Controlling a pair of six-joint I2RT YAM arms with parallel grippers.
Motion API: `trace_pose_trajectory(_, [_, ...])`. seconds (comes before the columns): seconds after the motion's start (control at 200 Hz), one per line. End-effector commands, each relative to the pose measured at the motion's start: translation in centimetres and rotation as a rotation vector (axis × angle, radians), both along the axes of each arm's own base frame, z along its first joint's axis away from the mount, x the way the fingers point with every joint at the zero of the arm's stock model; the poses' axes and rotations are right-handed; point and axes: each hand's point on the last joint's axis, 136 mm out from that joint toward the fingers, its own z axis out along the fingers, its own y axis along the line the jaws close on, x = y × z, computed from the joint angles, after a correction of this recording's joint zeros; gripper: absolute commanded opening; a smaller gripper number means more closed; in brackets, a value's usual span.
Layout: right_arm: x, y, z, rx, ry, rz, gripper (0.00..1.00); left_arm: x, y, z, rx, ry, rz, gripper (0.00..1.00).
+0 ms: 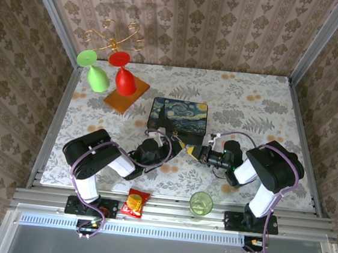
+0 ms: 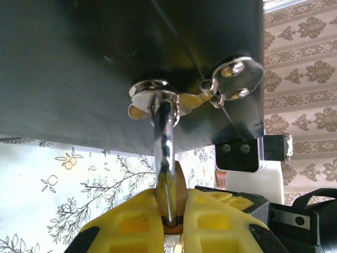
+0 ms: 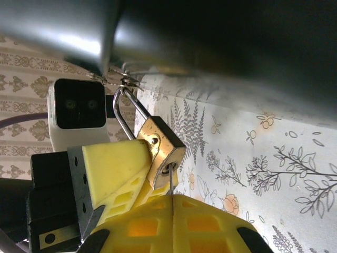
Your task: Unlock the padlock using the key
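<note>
The padlock (image 3: pixel 162 149), a small brass body on a thin silver shackle (image 3: pixel 125 112), hangs from the metal clasp (image 2: pixel 156 96) on the front of the dark painted box (image 1: pixel 179 117). My left gripper (image 2: pixel 174 213) is shut on the padlock's body (image 2: pixel 182 185), its yellow fingers (image 3: pixel 117 163) pressing both sides. My right gripper (image 3: pixel 172 203) is shut on the key (image 3: pixel 171 182). The key's thin blade sits in the keyhole on the padlock's underside. In the top view both grippers (image 1: pixel 182 145) (image 1: pixel 199 153) meet just in front of the box.
A green cup (image 1: pixel 201 203) and a red snack packet (image 1: pixel 136 202) lie at the near edge between the arm bases. A green glass (image 1: pixel 97 78) and a red glass (image 1: pixel 125 81) hang upside down from a gold rack by an orange board (image 1: pixel 125 96) at the back left. Walls enclose the table.
</note>
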Motion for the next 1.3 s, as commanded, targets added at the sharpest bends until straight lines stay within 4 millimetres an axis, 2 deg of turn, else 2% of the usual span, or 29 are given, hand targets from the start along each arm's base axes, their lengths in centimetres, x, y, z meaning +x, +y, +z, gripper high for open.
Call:
trace_pose_trajectory(0.0, [1.4, -0.9, 0.6, 0.012, -0.032, -0.031, 0.0, -1.5, -1.7, 4.3, -0.125, -0.073, -0.081, 0.0])
trace_pose_trajectory(0.225, [1.9, -0.9, -0.1, 0.014, 0.0, -0.034, 0.0, -1.8, -2.5, 4.8, -0.141, -0.076, -0.099, 0.0])
trace_pose_trajectory(0.47, [1.0, 0.7, -0.6, 0.0, 0.016, -0.038, 0.0, -1.2, -2.4, 5.6, -0.152, -0.095, -0.065, 0.0])
trace_pose_trajectory(0.6, [1.1, -0.2, -1.2, -0.02, 0.036, -0.113, 0.0, -1.0, -2.3, 5.8, -0.17, -0.08, -0.051, 0.0])
trace_pose_trajectory(0.7, [0.6, -0.5, -0.6, -0.027, 0.017, -0.161, 0.0, -0.9, -2.1, 6.1, -0.179, -0.08, -0.03, 0.0])
trace_pose_trajectory(0.885, [0.5, -0.4, 0.7, -0.019, -0.019, -0.216, 0.0, -0.8, -3.0, 8.7, -0.251, -0.087, -0.048, 0.0])
trace_pose_trajectory(1.015, [0.8, -1.0, -0.1, -0.036, 0.0, -0.247, 0.0, -1.2, -3.3, 10.2, -0.288, -0.092, -0.061, 0.0])
trace_pose_trajectory(1.13, [0.8, -1.0, -0.5, -0.04, 0.009, -0.25, 0.0, -1.3, -3.1, 10.3, -0.302, -0.079, -0.061, 0.0])
trace_pose_trajectory(1.295, [0.9, -0.5, 0.7, -0.016, -0.012, -0.246, 0.0, -1.4, -3.4, 10.9, -0.313, -0.085, -0.066, 0.0])
